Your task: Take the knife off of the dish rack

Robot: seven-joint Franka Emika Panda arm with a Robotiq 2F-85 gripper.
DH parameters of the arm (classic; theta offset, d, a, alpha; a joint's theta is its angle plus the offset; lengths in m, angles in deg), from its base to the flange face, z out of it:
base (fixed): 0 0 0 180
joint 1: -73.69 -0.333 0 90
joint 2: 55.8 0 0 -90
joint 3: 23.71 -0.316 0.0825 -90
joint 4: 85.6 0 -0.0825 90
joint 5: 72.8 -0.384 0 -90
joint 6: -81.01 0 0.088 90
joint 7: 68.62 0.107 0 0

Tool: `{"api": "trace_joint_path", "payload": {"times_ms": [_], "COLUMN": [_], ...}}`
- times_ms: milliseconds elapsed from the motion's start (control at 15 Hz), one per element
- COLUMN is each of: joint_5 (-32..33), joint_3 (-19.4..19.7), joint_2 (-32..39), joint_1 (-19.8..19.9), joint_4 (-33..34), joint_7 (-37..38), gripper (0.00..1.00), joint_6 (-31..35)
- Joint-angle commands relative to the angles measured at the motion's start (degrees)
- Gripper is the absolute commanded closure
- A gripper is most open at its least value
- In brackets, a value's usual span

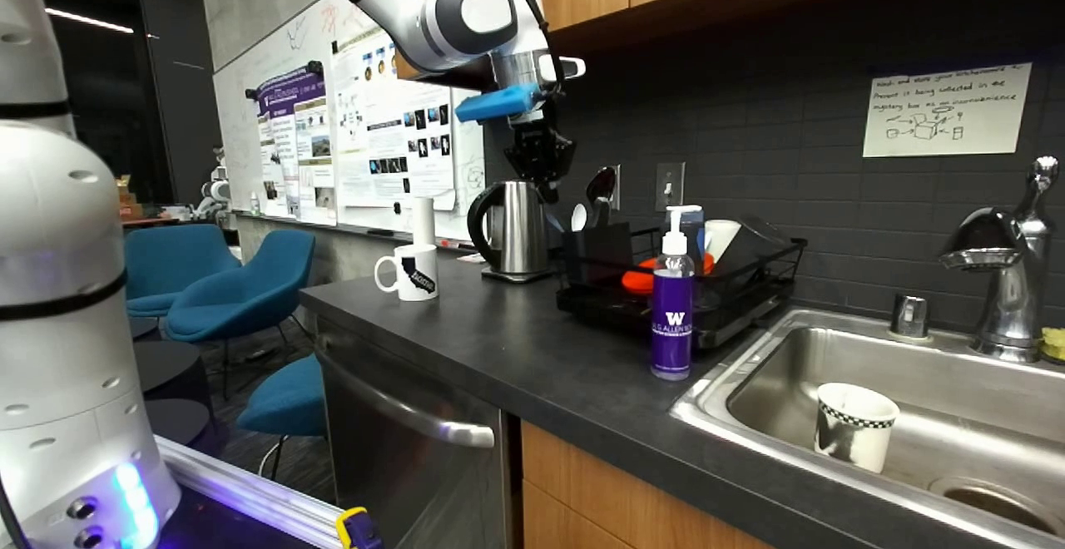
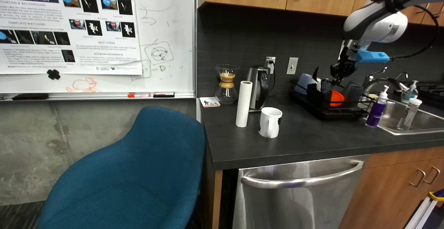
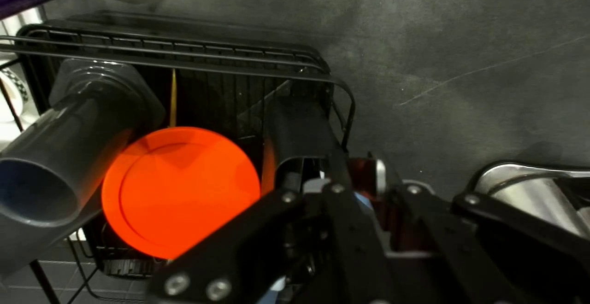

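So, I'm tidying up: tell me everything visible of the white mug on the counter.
The white mug looks ceramic, with one looped handle and a black print with pale lettering. It stands upright on the counter, touching only that, with the white roll near it but apart. Its contents, if any, can't be seen.

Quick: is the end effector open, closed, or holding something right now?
End effector: cannot be told; in the wrist view its blurred jaws stand close together, with a dark reddish thing showing between them, either gripped or just beyond.
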Motion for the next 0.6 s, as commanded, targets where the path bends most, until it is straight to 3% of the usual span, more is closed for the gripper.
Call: {"api": "trace_joint_path", "payload": {"times_ms": [0, 533], "joint_5": [0.7, 6.6], "joint_3": [-0.3, -1.2], "joint_2": [0.2, -2.4], "joint_1": [0.3, 0.7], "joint_4": [0.7, 2.8], "joint_7": [-0.2, 2.7], "gripper": [1.00, 0.99], "joint_6": [-0.2, -5.9]}}
